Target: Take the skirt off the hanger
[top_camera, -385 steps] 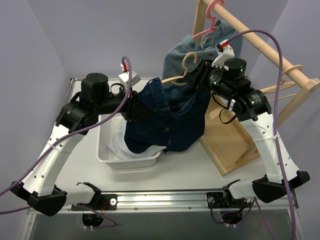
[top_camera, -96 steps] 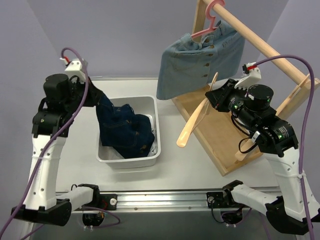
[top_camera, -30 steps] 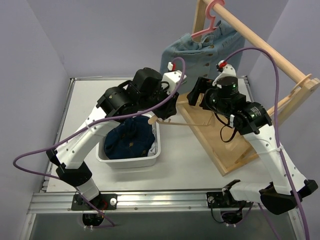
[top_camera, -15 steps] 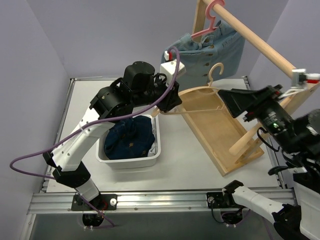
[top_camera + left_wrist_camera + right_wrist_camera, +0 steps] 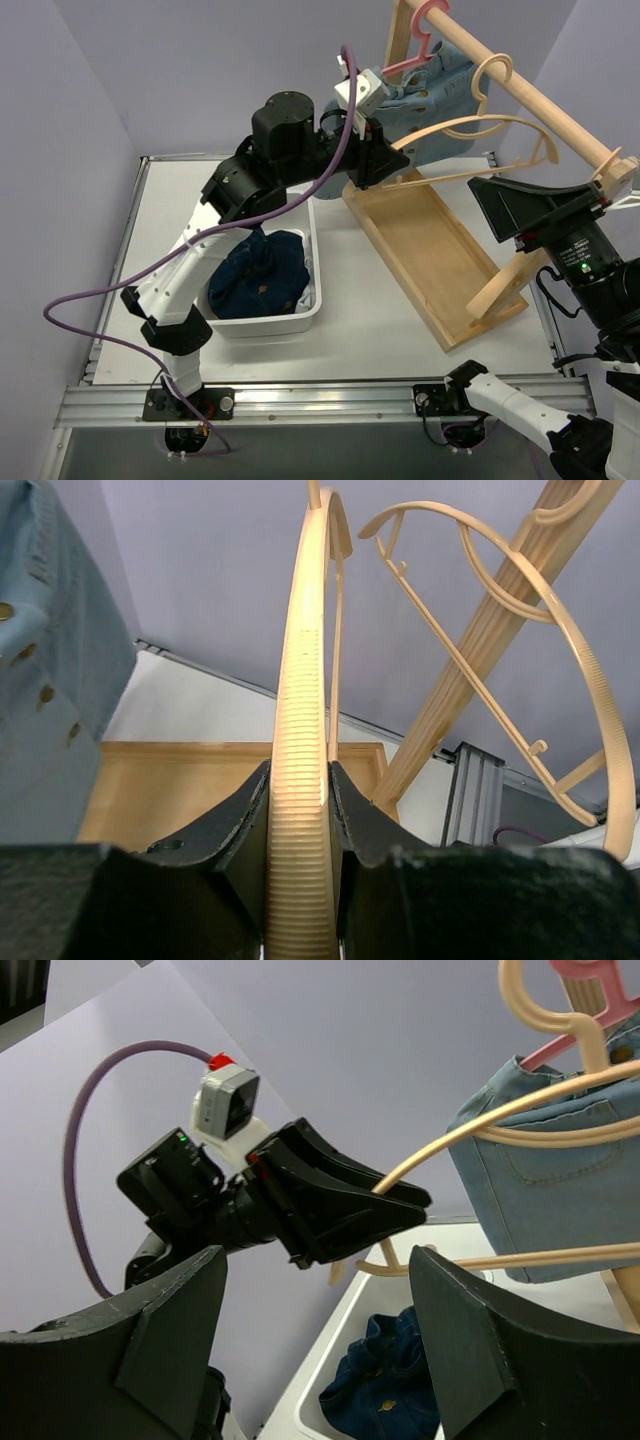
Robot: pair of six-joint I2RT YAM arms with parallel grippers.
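Seat hanger (image 5: 300,680), clamped in left claw (image 5: 385,163), squarely over rail (image 5: 540,101); hold open, empty right claw (image 5: 490,210) clear of rail.

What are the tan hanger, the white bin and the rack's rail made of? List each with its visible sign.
Tan hanger: likely plastic, matte, with moulded ribbing along its arm.
White bin: probably plastic, with smooth, slightly glossy walls.
Rail: looks wooden and unpainted, a pale round dowel matching the frame.

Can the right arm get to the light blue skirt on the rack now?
Probably not cleanly: the right gripper is open, but the tan hanger held in the left gripper crosses in front of the skirt.
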